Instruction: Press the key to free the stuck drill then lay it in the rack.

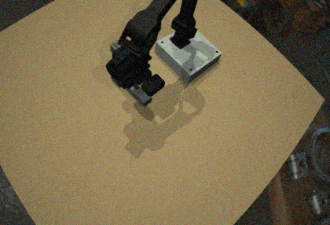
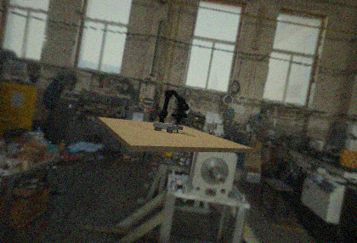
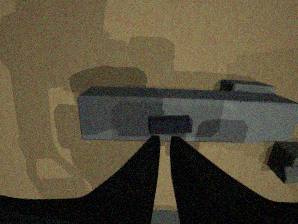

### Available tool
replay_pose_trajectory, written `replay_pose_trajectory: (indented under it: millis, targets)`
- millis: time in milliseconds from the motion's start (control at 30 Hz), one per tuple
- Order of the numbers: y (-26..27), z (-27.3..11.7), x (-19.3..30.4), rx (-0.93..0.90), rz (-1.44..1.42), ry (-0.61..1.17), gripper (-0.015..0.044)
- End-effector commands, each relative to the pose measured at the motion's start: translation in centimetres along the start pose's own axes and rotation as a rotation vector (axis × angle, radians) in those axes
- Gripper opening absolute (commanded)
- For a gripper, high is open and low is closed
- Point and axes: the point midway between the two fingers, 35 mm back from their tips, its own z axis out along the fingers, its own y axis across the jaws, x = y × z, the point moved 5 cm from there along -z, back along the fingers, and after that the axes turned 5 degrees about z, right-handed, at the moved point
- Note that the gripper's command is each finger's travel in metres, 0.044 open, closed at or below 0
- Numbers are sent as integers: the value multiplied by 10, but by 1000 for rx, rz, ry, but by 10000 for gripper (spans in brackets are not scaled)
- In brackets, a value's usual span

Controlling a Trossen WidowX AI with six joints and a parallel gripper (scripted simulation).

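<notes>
In the wrist view a long grey-blue block lies across the table, with a small dark key on its top face. A flat dark part sits low against its far side, towards the right. My gripper is just in front of the key, its fingers nearly together with a narrow gap and nothing between them. In the top view the gripper hangs low over the grey block, hiding most of it. I cannot make out the drill as a separate shape.
A small dark block lies on the table to the right of the grey block and shows in the wrist view. The arm's white base plate stands behind. The exterior view shows the table from afar in a workshop.
</notes>
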Motion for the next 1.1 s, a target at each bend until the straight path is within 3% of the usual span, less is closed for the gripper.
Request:
replay_pose_trajectory:
  millis: [0, 200, 433, 1067]
  targets:
    - [1, -10, -2, 4, -2, 24, 105]
    - [-3, -67, -5, 5, -2, 24, 263]
    - [-16, -54, -11, 2, -136, 9, 440]
    - [-149, 33, -18, 1, -1412, 26, 440]
